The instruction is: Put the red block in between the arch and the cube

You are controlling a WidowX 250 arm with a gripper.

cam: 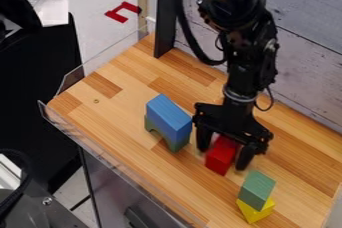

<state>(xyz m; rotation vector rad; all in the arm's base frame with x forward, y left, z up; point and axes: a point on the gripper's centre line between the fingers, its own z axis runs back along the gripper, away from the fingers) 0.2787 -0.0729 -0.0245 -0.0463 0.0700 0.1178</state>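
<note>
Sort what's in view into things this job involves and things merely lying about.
In the job:
red rectangular block
dark green arch
lighter green cube-like block
black two-finger gripper

Lying about:
blue rectangular block on the arch
yellow block under the cube
red bracket-shaped piece beyond the wooden table

Black pincer (222,158) down at red block (221,156), wooden desk (127,117). Red block sits between two stacks: blue block (168,116) on green arch (178,144) one side, green block (257,190) on yellow block (254,213) the other. Pincer near blue block.
</note>
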